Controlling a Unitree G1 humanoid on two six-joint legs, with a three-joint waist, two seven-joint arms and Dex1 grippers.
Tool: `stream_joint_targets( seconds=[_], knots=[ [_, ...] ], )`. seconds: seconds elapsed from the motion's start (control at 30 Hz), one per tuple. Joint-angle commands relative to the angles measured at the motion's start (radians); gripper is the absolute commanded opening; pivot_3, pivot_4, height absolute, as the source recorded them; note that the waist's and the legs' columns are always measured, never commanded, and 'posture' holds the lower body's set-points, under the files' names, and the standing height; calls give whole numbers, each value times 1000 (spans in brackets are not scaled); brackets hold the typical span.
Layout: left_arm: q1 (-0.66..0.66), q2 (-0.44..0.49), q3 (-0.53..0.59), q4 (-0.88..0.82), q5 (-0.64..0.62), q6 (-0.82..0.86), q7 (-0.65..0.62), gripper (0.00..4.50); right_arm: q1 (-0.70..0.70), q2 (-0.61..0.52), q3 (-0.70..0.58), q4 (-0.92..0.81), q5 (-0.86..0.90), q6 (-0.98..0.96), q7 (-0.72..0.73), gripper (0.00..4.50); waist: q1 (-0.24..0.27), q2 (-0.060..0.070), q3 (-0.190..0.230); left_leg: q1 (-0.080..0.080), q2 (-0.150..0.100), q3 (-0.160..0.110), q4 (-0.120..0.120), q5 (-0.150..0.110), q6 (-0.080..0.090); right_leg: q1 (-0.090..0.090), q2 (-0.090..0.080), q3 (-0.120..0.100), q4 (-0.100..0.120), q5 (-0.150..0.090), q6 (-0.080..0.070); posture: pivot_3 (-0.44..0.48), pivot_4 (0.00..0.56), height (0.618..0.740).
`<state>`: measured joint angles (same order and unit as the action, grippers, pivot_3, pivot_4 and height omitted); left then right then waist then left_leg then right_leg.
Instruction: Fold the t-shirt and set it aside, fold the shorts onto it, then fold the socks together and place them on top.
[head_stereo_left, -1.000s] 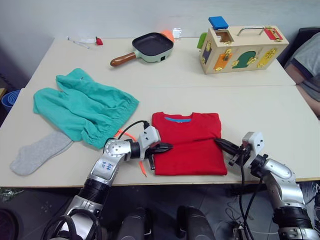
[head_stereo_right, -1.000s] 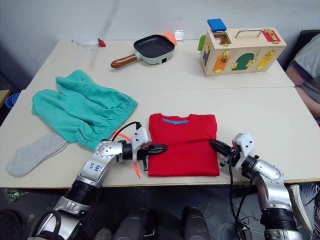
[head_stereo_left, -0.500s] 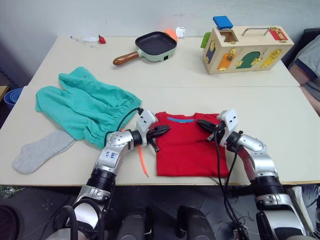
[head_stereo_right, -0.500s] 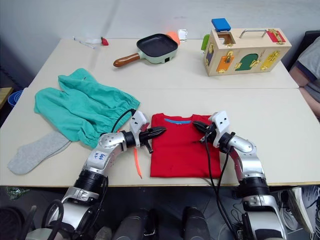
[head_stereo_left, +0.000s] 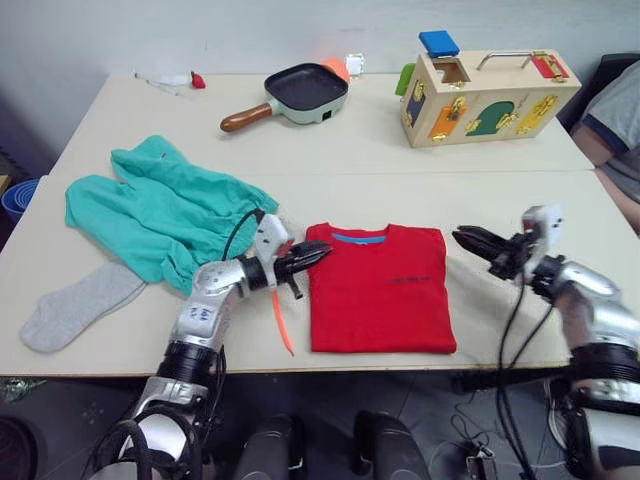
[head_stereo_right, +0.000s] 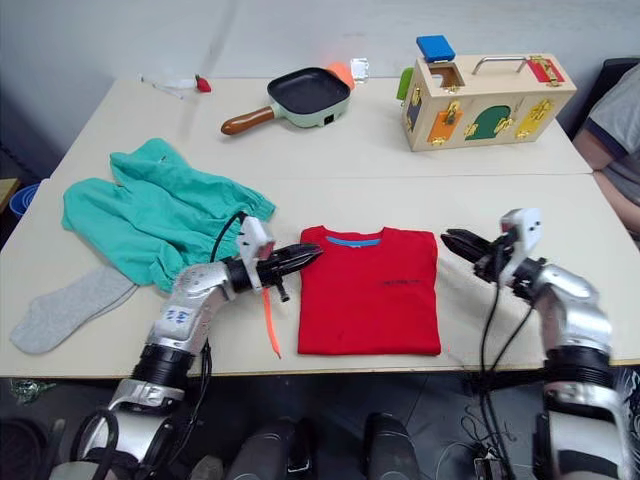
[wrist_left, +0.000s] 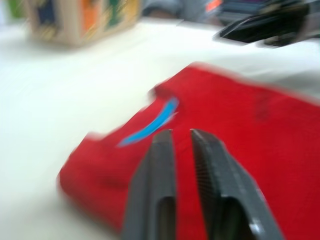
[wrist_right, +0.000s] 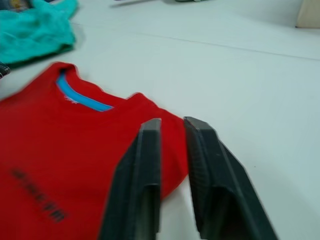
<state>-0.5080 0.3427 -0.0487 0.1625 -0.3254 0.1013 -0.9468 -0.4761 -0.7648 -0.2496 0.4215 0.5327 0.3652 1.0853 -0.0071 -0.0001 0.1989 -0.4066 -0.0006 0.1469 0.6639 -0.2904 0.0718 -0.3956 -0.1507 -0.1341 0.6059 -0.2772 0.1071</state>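
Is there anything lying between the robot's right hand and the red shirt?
Nothing visible. Bare table separates the right hand from the folded t-shirt, near its collar corner. The left hand is at the opposite edge.

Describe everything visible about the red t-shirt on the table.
The t-shirt is plain red, looks like soft cotton, and lies flat on the table near its front edge, folded into a neat rectangle with the sleeves tucked out of sight. The collar faces away from the robot, showing a blue inner neck band, and small dark lettering marks the chest. The left tool points at its upper left corner; the right tool hangs off to its right, apart from the cloth.
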Motion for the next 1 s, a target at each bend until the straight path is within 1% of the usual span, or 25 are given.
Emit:
stream_joint_targets(
  seconds=[0.03, 0.1, 0.13, 0.17, 0.23, 0.27, 0.3, 0.43, 0.53, 0.63, 0.77, 0.83, 0.87, 0.9, 1.0],
  knots=[
    [64, 116, 38, -159, -120, 61, -162, 1909, 22, -181, 17, -69, 39, 362, 37, 2321, 0, 0, 0, 0, 0, 0, 0, -1, -1, 0, 0, 0, 0, 0, 0, 0, 150, 740],
    [131, 200, 67, -268, -206, 135, -230, 2564, 16, -284, 62, -74, 73, 572, 95, 3038, -5, 2, 0, 0, 0, 0, 0, -1, -2, 0, -1, 1, 0, -1, -1, 0, 150, 740],
    [157, 222, 81, -312, -246, 155, -247, 2862, 12, -309, 78, -76, 86, 633, 115, 3343, -7, 2, 0, 0, 1, 0, 0, -1, -2, -1, -1, 1, 0, -1, -2, 0, 150, 740],
    [189, 252, 97, -363, -290, 191, -264, 3217, 12, -334, 105, -82, 92, 692, 138, 3763, -8, 2, 0, 0, 1, 0, 0, -2, -2, -1, -1, 1, 0, -2, -3, 0, 150, 740],
    [260, 306, 125, -461, -346, 234, -288, 3878, 11, -345, 159, -102, 85, 772, 142, 4481, -10, 1, 0, 0, 3, -1, -1, -3, -3, 0, 0, 0, -2, -2, -4, 0, 150, 740],
    [290, 326, 131, -499, -355, 241, -292, 4212, 8, -340, 177, -109, 80, 798, 136, 4500, -14, 1, 0, 0, 3, -1, -1, -3, -4, 0, 0, 0, -2, -2, -4, 0, 150, 740],
    [316, 336, 135, -540, -370, 246, -290, 4478, 5, -331, 203, -118, 65, 810, 121, 4500, -16, 2, 0, 0, 3, -1, -1, -3, -4, 0, 0, 0, -2, -2, -4, 0, 150, 740],
    [386, 329, 151, -641, -401, 263, -224, 4478, -36, -262, 252, -161, 68, 911, 61, 4500, -19, 2, 0, 0, 2, -1, -1, -3, -4, 0, 0, 0, -2, -2, -4, 0, 150, 740],
    [432, 326, 156, -644, -386, 250, -204, 4478, -49, -190, 267, -212, 98, 970, 33, 4500, -23, 0, -1, 1, 4, 0, -2, -4, -6, 0, 2, 1, -2, -2, -4, 0, 150, 740],
    [451, 325, 164, -633, -375, 232, -189, 4478, -71, -96, 278, -269, 125, 1026, -1, 4500, -25, -2, -2, 1, 7, 0, -2, -4, -8, 0, 4, 0, -2, -3, -5, 0, 150, 740],
    [451, 331, 175, -618, -370, 218, -184, 4478, -117, 41, 258, -277, 143, 1087, -69, 4500, -25, -3, -3, 2, 10, 1, -2, -4, -10, -1, 7, 0, -2, -3, -6, 0, 150, 740],
    [450, 330, 182, -611, -370, 209, -185, 4478, -141, 92, 236, -262, 146, 1112, -103, 4500, -24, -3, -3, 2, 10, 1, -2, -4, -11, -1, 7, 0, -1, -4, -7, 0, 150, 740],
    [451, 331, 185, -609, -370, 208, -184, 4500, -146, 105, 231, -256, 145, 1115, -114, 4120, -23, -3, -3, 2, 10, 1, -2, -5, -11, -2, 7, 0, 0, -4, -8, 0, 150, 740],
    [452, 333, 187, -605, -370, 205, -185, 4500, -148, 115, 227, -247, 137, 1108, -127, 3896, -22, -3, -3, 1, 10, 1, -2, -5, -11, -3, 7, 1, 1, -5, -8, 0, 150, 740],
    [455, 339, 188, -585, -365, 201, -192, 4500, -141, 122, 230, -231, 109, 1075, -161, 2840, -21, -3, -3, 1, 10, 1, -3, -5, -12, -4, 7, 0, 2, -5, -9, 0, 150, 740]
  ],
)
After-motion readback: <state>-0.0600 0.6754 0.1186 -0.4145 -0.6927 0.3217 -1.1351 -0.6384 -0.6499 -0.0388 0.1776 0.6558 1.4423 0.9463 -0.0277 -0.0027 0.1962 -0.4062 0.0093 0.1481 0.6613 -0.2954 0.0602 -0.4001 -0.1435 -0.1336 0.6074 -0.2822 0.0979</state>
